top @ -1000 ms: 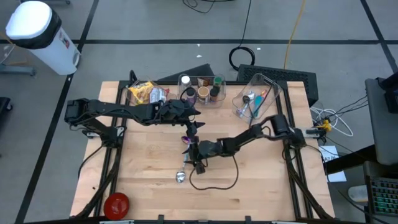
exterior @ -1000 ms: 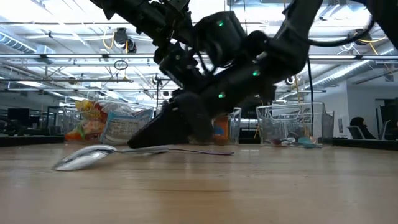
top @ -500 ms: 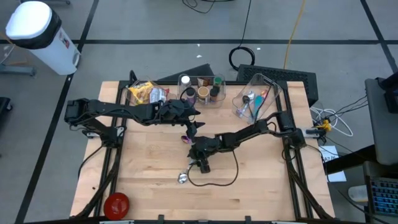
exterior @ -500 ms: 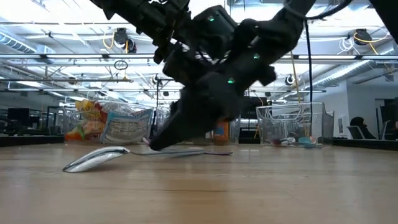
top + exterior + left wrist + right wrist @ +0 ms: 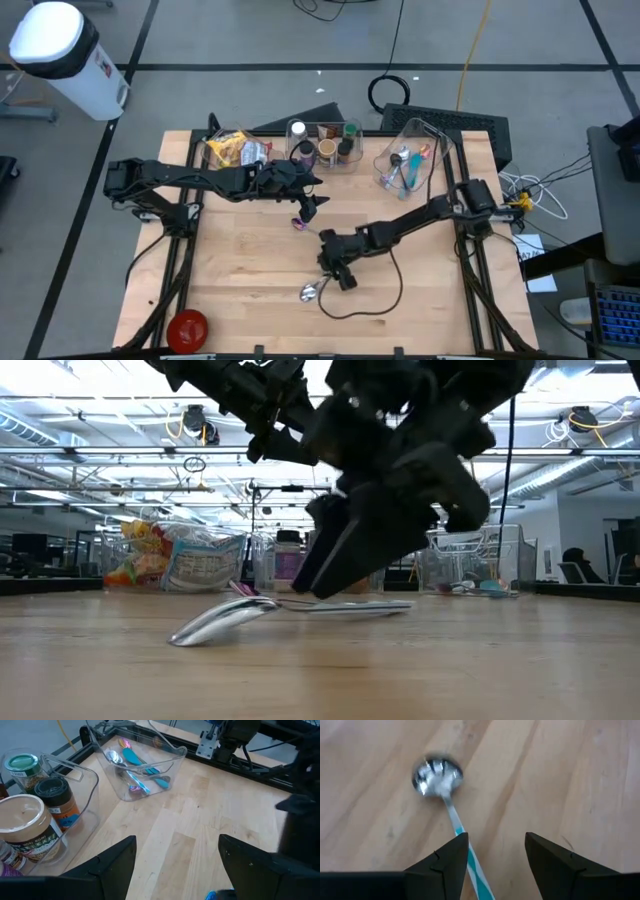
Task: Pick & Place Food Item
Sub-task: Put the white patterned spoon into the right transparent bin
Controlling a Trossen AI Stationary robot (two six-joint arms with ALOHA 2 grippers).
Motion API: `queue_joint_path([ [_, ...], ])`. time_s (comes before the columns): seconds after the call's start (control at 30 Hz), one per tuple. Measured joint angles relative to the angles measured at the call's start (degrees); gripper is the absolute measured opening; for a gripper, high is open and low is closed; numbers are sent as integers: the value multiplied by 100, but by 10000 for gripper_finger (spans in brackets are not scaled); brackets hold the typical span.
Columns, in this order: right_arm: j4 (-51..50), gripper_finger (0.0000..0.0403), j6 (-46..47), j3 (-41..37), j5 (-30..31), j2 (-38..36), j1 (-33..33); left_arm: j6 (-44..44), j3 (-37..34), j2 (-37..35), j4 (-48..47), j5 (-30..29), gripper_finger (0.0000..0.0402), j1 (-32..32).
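Wooden tabletop (image 5: 230,290), filling the centre of the high view, carrying all items. Left arm (image 5: 180,178), stretched from the left edge toward upper centre; its gripper (image 5: 308,205) hangs above the wood just below the jar bin, fingers (image 5: 112,862) spread apart with nothing between them. Right arm (image 5: 420,212), reaching from the right edge down to centre; its gripper (image 5: 338,272) sits low at the tabletop beside the spoon, fingers (image 5: 447,862) parted, the striped handle running down between them in the wrist view; whether they touch the handle cannot be told. Clear utensil bin (image 5: 415,155), upper right of the high view, holding coloured spoons. Clear jar bin (image 5: 322,145), upper centre, holding several jars and shakers. Snack bags (image 5: 232,150), upper left of the tabletop, lying beside the jar bin. Red round object (image 5: 186,327), lower left corner of the tabletop, well apart from the rest. Spoon (image 5: 312,291), lower centre of the high view, lying flat on the wood, bowl (image 5: 437,773) pointing away from the right gripper, handle striped white and teal. Small purple item (image 5: 297,223), just below the left gripper, too small to identify.
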Motion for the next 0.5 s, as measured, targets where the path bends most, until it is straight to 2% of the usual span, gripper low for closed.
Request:
queue_joint_path([
  [0.27, 40, 192, -304, -1, 519, -142, 490, 0, 0, -1, -2, 1, 285, 1],
  [0.5, 93, 192, -661, 1, 557, -60, 692, -1, 0, 1, -2, 0, 285, -1],
])
